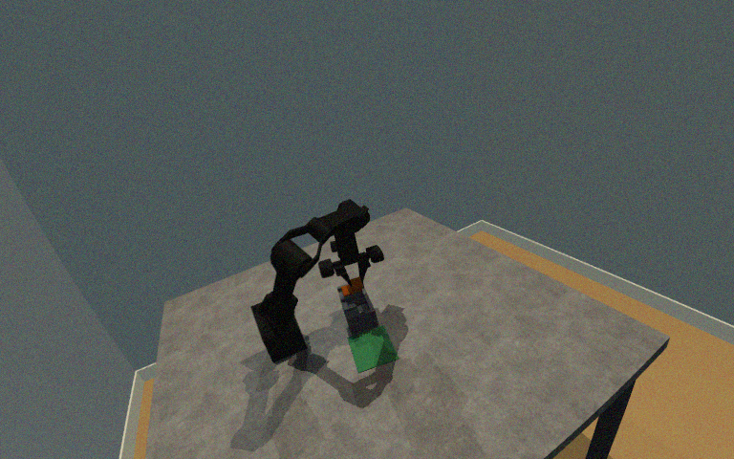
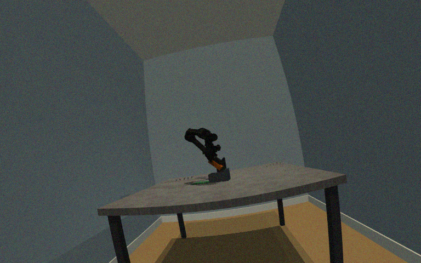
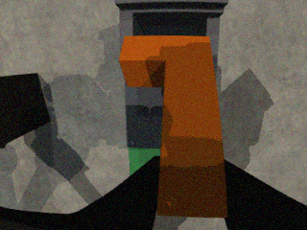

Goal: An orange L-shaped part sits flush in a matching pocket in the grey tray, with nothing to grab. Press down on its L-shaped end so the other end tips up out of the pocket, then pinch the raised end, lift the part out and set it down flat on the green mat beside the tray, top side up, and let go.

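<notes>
My gripper (image 1: 353, 276) (image 2: 218, 162) (image 3: 188, 165) is shut on the straight end of the orange L-shaped part (image 1: 352, 287) (image 2: 215, 165) (image 3: 188, 103). The part hangs tilted in the air, out of the pocket, with its L-shaped end pointing away from the fingers. The green mat (image 1: 371, 350) (image 2: 198, 182) (image 3: 142, 159) lies flat on the table, right against the tray's near end.
The arm's black base (image 1: 276, 327) stands left of the tray and mat. The grey table (image 1: 486, 324) ends in an edge at the right, with orange floor (image 1: 687, 389) below.
</notes>
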Robot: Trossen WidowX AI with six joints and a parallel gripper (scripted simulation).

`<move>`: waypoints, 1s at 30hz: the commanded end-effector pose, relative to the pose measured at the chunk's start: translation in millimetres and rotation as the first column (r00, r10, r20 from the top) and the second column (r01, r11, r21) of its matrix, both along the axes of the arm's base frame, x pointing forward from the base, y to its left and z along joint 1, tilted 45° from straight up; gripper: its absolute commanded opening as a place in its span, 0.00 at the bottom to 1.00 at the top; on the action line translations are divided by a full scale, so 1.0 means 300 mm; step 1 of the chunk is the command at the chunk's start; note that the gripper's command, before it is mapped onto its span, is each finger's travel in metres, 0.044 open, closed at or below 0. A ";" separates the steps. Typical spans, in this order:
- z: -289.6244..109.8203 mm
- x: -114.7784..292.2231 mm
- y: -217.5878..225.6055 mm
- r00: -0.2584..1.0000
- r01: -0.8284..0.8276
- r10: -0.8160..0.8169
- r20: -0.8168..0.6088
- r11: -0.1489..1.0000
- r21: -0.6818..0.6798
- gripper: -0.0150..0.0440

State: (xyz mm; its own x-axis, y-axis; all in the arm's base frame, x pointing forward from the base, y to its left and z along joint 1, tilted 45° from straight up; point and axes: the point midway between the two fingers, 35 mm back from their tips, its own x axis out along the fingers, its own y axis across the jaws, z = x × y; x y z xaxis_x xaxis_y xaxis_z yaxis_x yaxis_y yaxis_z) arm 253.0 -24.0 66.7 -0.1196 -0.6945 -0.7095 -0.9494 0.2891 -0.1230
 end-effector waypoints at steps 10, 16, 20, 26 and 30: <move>0.115 -0.060 -0.107 1.000 -0.008 0.008 -0.001 1.000 -0.005 0.25; 0.178 -0.094 -0.165 1.000 -0.008 0.008 -0.002 1.000 -0.007 0.25; 0.219 -0.116 -0.204 1.000 -0.008 0.008 -0.002 1.000 -0.007 0.25; 0.280 -0.149 -0.259 1.000 -0.008 0.008 -0.002 1.000 -0.008 0.25; 0.317 -0.171 -0.292 1.000 -0.007 0.007 -0.003 1.000 -0.009 0.25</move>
